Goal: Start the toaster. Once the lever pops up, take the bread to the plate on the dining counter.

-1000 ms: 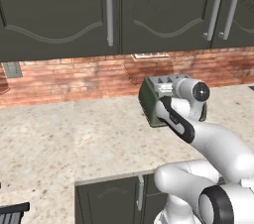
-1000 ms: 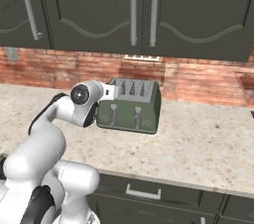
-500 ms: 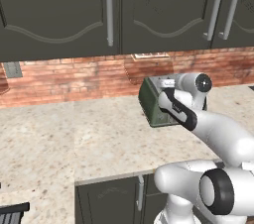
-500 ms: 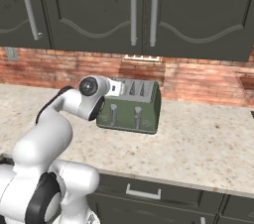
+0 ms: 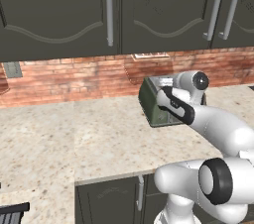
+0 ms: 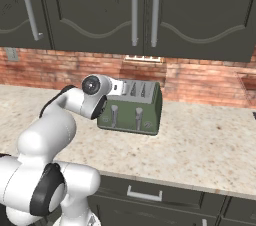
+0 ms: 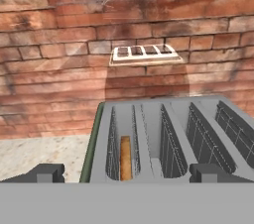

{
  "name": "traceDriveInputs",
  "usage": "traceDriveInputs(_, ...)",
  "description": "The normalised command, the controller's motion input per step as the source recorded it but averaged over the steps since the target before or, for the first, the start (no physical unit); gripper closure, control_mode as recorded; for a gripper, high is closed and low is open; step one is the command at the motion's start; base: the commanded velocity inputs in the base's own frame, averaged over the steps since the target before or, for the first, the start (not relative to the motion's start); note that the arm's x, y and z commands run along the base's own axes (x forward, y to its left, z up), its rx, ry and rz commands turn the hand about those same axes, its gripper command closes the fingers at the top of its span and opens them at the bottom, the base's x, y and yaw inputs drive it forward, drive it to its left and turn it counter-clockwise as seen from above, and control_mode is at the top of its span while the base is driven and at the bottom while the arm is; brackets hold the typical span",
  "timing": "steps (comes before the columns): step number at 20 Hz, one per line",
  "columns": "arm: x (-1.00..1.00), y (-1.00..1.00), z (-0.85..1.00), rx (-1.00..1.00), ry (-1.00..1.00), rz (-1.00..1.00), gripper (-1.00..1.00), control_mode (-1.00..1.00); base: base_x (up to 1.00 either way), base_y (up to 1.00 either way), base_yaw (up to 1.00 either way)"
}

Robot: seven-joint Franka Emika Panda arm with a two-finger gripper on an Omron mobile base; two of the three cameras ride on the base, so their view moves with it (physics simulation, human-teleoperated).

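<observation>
Claw (image 7: pixel 126 172) spread wide, empty, above the toaster (image 7: pixel 168 139) holding bread (image 7: pixel 125 157).

This is a home kitchen, rendered rather than filmed. Dark wall cabinets (image 5: pixel 124 10) with arched panel doors and long metal handles (image 5: pixel 109 11) fill the top of both base views. Below them a red brick backsplash (image 5: pixel 74 77) runs across the middle of the frame, with a pale wall outlet (image 7: pixel 145 53) set in it. A beige speckled stone worktop (image 6: pixel 210 150) spans the lower half, over dark base cabinets (image 6: pixel 150 197) along the bottom edge. A green toaster (image 6: pixel 135 107) with a silvery slotted top stands on the worktop near the brick.
</observation>
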Motion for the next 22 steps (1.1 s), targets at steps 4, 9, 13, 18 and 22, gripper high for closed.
traceDriveInputs(4,0.02,0.00,-0.14,0.00,0.01,0.00,-1.00,-1.00,0.00,0.00,0.00)
traceDriveInputs(9,0.00,0.00,-0.14,0.00,0.01,0.00,-1.00,-1.00,0.00,0.00,0.00)
traceDriveInputs(13,0.00,0.00,-0.12,0.00,0.01,0.00,-1.00,-1.00,0.00,0.00,0.00)
traceDriveInputs(18,0.01,0.03,-0.09,-0.04,0.01,0.00,-1.00,-1.00,0.00,0.00,0.00)
traceDriveInputs(22,0.01,0.03,-0.11,-0.05,0.00,0.00,-1.00,-1.00,0.00,0.00,0.00)
